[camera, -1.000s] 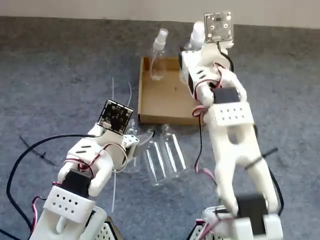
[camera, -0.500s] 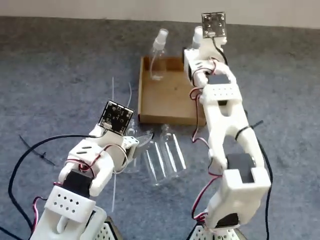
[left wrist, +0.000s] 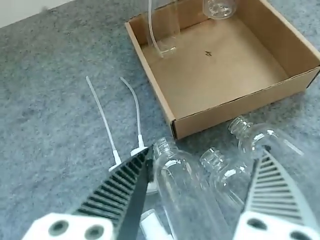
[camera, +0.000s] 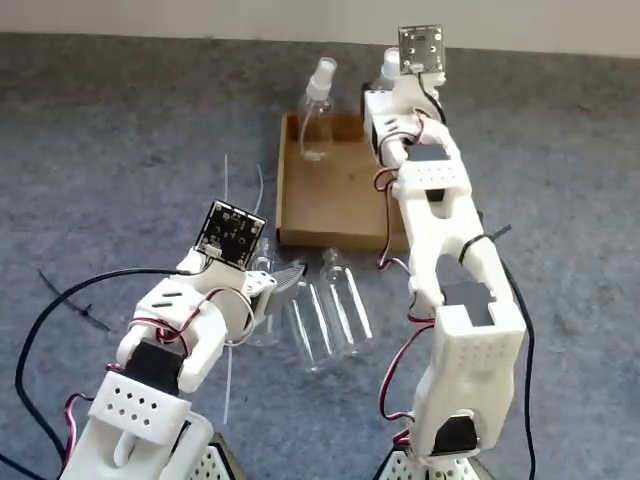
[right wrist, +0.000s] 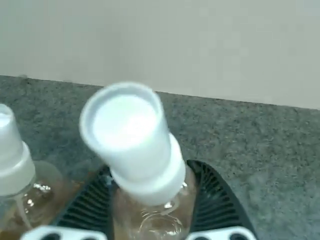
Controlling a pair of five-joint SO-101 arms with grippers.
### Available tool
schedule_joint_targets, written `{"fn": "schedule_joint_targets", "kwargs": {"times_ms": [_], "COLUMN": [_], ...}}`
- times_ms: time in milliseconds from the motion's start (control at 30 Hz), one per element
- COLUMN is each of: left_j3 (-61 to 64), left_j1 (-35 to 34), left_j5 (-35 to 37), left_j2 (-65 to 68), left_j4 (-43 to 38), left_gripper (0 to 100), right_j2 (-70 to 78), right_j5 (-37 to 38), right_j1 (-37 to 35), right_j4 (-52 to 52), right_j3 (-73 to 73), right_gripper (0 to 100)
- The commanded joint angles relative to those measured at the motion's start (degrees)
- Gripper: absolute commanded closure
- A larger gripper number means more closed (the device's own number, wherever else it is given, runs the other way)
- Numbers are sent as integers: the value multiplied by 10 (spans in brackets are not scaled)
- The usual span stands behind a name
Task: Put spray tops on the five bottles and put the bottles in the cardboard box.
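The table (camera: pixel 110 130) had a rough grey carpet-like cover; a plain pale wall (right wrist: pixel 210 45) stood behind. On it lay a shallow square cardboard box (camera: pixel 340 205). Three clear plastic bottles (camera: pixel 325 320) without tops lay just beside the box, at the spread left pincer (left wrist: pixel 205 155). The right pincer (right wrist: pixel 152 172) pinched a white-capped bottle (right wrist: pixel 132 135) at the box's far corner, perhaps inside.

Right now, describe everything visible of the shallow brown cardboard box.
The shallow brown cardboard box is square, open-topped, with low walls and a floor bearing a small dark mark. It lies flat on grey carpet. A clear plastic bottle with a white spray top stands upright in one far corner; the right gripper holds a second capped bottle at the other. Three uncapped bottles lie close to its near wall.
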Motion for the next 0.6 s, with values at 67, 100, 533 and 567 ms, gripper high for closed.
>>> {"fn": "schedule_joint_targets", "kwargs": {"times_ms": [67, 100, 533, 567], "left_j3": [-2, -2, -2, -2], "left_j1": [-4, -4, -3, -3], "left_j5": [-4, -4, -4, -4], "left_j2": [-3, -3, -3, -3], "left_j4": [-14, -14, -14, -14], "left_gripper": [713, 713, 713, 713], "right_j2": [8, 14, 27, 26], "right_j5": [-6, -6, -2, -2], "right_j1": [3, 3, -1, -4], "right_j4": [-27, -27, -11, 1], "right_j3": [-36, -37, -34, -36], "right_gripper": [995, 995, 948, 918]}}
